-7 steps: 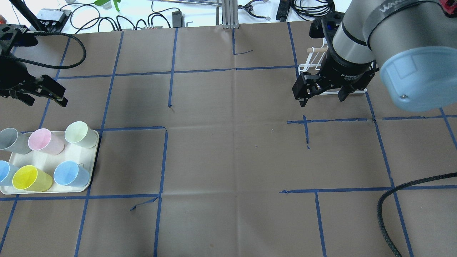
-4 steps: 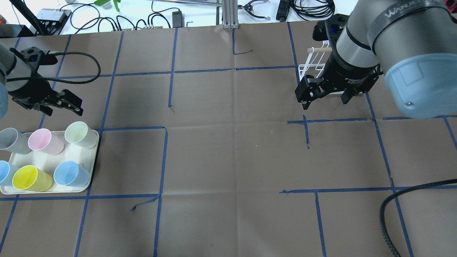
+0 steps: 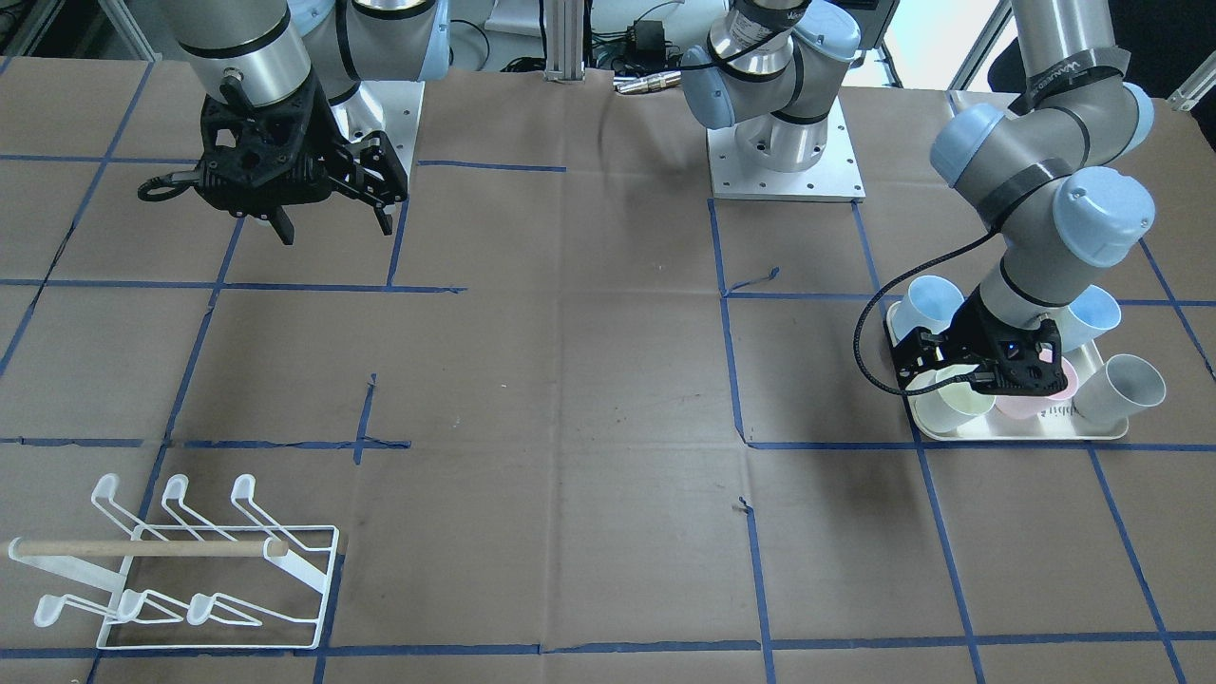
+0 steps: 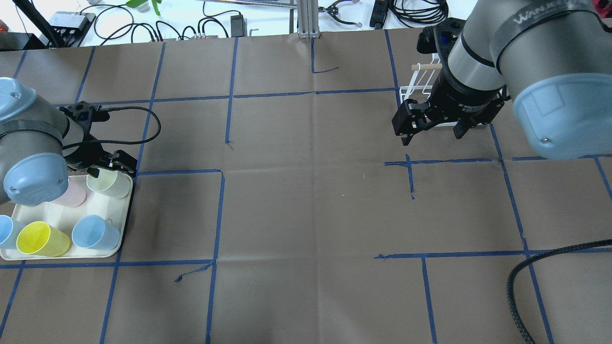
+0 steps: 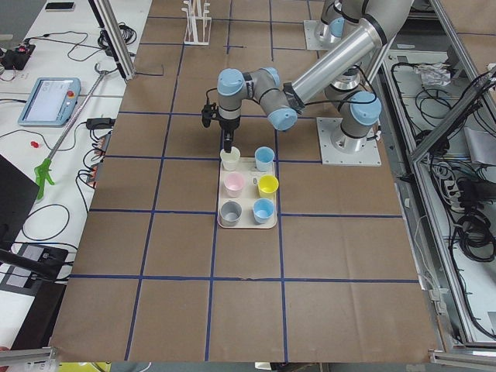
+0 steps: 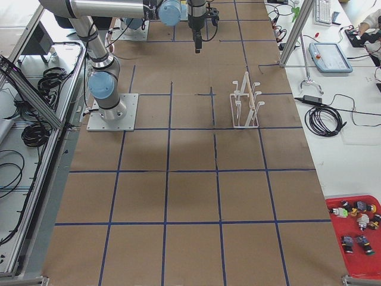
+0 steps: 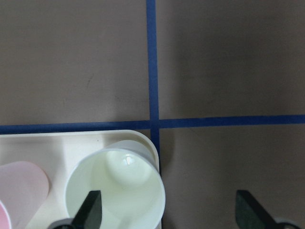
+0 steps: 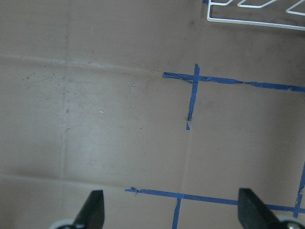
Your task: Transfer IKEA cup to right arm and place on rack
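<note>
Your left gripper [image 7: 169, 212] hangs wide open over the pale green cup [image 7: 116, 191] at a corner of the tray [image 7: 28, 148]; your right gripper [image 8: 169, 210] is wide open, empty.

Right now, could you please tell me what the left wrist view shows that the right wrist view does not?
Only the left wrist view shows the cream tray with a pale green cup and a pink cup. Only the right wrist view shows the white rack, at its top edge. Both show brown paper with blue tape lines and open jaws at the bottom edge.
</note>
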Available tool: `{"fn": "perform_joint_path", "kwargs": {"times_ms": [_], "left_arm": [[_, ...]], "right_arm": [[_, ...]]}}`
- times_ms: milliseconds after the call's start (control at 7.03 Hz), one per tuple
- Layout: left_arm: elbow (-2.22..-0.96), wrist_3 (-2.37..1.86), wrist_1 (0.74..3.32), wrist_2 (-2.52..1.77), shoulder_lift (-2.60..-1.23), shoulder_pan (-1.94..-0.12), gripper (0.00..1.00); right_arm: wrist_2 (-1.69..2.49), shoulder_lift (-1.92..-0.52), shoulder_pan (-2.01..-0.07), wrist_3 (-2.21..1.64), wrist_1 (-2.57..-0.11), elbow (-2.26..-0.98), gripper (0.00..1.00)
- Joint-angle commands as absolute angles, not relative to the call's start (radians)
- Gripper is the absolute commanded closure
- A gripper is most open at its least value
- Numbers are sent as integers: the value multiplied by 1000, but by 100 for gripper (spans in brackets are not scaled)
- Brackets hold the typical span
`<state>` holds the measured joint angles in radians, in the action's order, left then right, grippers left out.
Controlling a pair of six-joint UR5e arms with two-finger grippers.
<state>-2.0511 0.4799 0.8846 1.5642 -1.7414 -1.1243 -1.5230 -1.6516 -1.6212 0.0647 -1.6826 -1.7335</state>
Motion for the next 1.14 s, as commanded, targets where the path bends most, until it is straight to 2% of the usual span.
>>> {"fn": "perform_joint_path", "kwargs": {"times_ms": [0,569,712,996], "left_arm": [[-2082,489,879,1566,-1744,-1123,0],[-2068,494,873,1571,-1770,-1118,1],[-2066,495,873,1575,-1770,-1117,20],[-2059,494,885,1600,-1773,-1117,82]], "right_arm": [[-1516,-1648,-1621,63,-1683,-1735,0],[-1519,-1648,-1621,64,-1683,-1735,0],[-1514,-1644,-1621,60,-1684,-1735,0],[-1513,-1644,-1623,61,-1684,-1735,0]]}}
